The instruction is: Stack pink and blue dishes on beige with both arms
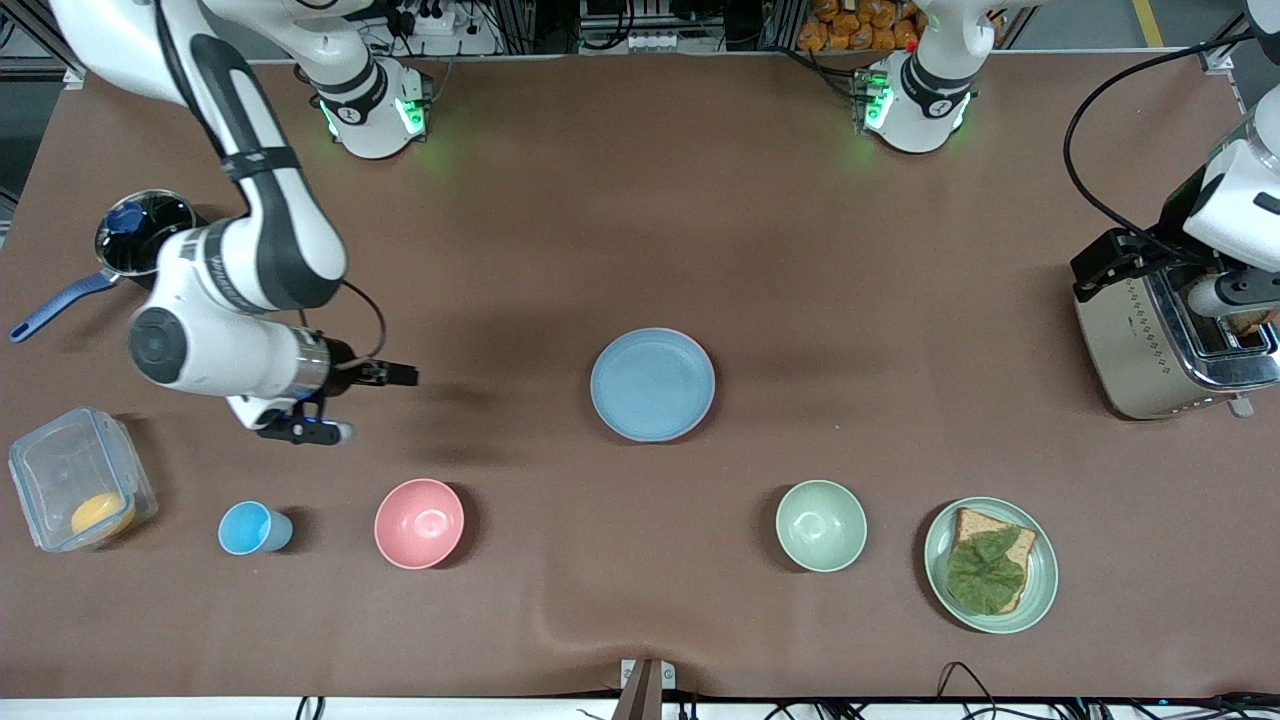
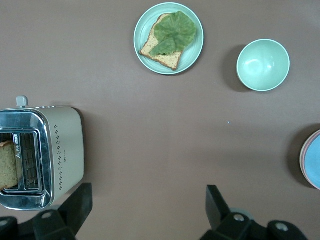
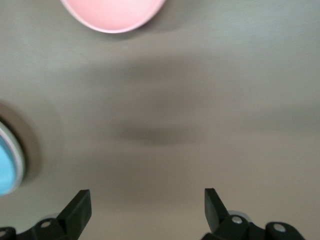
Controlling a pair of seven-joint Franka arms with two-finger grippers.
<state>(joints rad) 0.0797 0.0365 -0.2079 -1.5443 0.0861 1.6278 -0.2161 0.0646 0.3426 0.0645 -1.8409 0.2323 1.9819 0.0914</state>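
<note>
Right gripper (image 1: 345,403) hovering with fingers spread wide and nothing between them; left gripper (image 2: 147,200) likewise spread and empty, up over the toaster (image 1: 1160,345). Blue plate (image 1: 652,385) lying flat between the two, well apart from each – toward the left arm's end from the right gripper, toward the right arm's end from the left. Pink plate (image 2: 302,159) showing only as a thin edge directly under the blue one in the left wrist view; beige plate under both, only its pale rim showing. Probably light, stiff and matte enough not to slip – best pinched at the low rim, one finger over and one under. Counted: one blue plate, one pink edge, one beige rim, two bowls – pink bowl (image 1: 419,523) and green bowl (image 1: 821,525) – one blue cup (image 1: 252,528), one green plate (image 1: 1040,585) of bread.
</note>
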